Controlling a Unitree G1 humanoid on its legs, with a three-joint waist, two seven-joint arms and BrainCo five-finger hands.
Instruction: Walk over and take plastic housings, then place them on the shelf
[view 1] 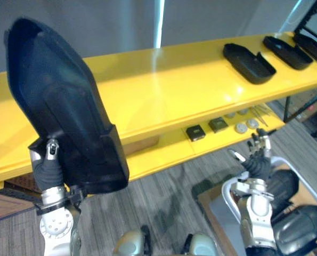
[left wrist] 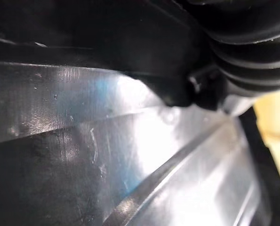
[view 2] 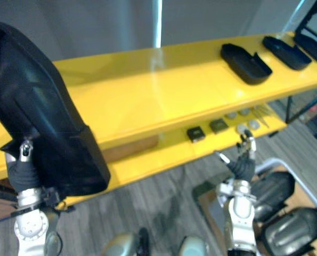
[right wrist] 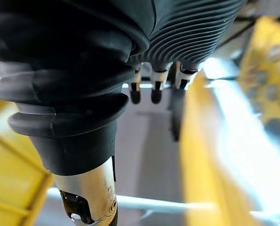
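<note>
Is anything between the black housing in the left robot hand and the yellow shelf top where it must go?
Nothing visible. The shelf top beside the housing in the left robot hand is bare; three other housings lie far toward its right end.

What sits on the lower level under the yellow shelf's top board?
Two dark square parts, grey discs and thin rods. Farther left, the top board and the held housing hide most of it.

Inspection finds no readable text, label, number or sign: none on the raised black housing (view 1: 62, 106), the housings (view 1: 249, 63) lying on the yellow shelf (view 1: 163, 85), or the small parts (view 1: 218, 125) on its lower tier.
</note>
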